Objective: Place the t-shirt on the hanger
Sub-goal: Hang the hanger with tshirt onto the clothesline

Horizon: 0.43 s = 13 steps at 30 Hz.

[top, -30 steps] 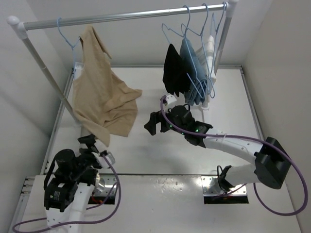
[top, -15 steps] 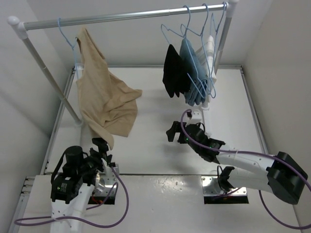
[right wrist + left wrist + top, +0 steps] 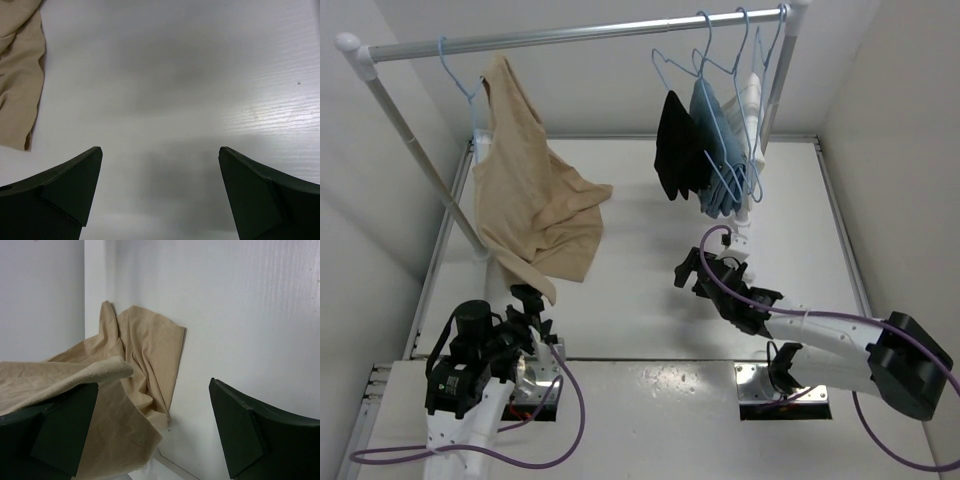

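The tan t-shirt (image 3: 525,200) hangs lopsided from the light-blue hanger (image 3: 453,72) at the left end of the rail, and its lower part trails down to the table. My left gripper (image 3: 532,305) sits just below the shirt's lowest corner. In the left wrist view, the left gripper (image 3: 154,385) is open and a hem of the t-shirt (image 3: 140,355) lies across the top of its left finger (image 3: 60,425). My right gripper (image 3: 686,270) is low over mid-table, apart from the shirt. Seen from the right wrist, the right gripper (image 3: 160,149) is open and holds nothing, with the t-shirt's edge (image 3: 20,85) at far left.
A metal rail (image 3: 600,32) on white posts spans the back. At its right end hang a black garment (image 3: 675,150), a blue garment (image 3: 715,150) and a white cloth (image 3: 750,95) on blue hangers. White walls close in on both sides.
The right arm has drawn back from the shirt toward the right and nearer its base. The left gripper has shifted slightly right below the shirt's corner. The shirt has swung a little.
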Tool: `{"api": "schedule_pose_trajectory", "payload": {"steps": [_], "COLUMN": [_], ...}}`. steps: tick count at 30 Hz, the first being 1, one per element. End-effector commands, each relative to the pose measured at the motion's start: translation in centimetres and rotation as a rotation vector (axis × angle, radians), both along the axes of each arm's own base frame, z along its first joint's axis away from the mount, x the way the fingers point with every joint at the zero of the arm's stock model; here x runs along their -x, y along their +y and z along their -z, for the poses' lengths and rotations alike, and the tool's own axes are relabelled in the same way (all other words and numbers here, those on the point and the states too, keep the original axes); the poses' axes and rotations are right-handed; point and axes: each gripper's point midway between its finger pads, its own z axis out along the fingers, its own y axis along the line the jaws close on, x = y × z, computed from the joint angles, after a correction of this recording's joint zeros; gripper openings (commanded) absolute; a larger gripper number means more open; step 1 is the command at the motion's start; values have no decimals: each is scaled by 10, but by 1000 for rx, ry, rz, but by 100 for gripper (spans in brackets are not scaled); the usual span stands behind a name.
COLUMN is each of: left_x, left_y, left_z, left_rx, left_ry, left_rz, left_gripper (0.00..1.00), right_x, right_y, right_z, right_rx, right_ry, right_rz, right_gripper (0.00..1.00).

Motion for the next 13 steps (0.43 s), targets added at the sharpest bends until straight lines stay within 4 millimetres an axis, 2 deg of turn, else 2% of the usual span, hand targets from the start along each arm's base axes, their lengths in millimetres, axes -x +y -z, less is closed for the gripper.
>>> {"api": "schedule_pose_trajectory", "payload": {"steps": [1,9,13], "left_x": [13,13,13], "left_y": [-4,-4,-4], "left_z": [6,6,6], "left_rx": [35,35,35], "left_ry": [18,18,18], "left_rz": [16,16,16], "left_gripper": [100,100,100], "right_x": [-13,-14,-17], "right_y": [5,4,6], "right_z": [-19,-17,-22], "right_rx": [-43,-17,-11], "right_ry": [-37,6,14], "right_rz": [53,83,97], "right_gripper": [100,100,100]}}
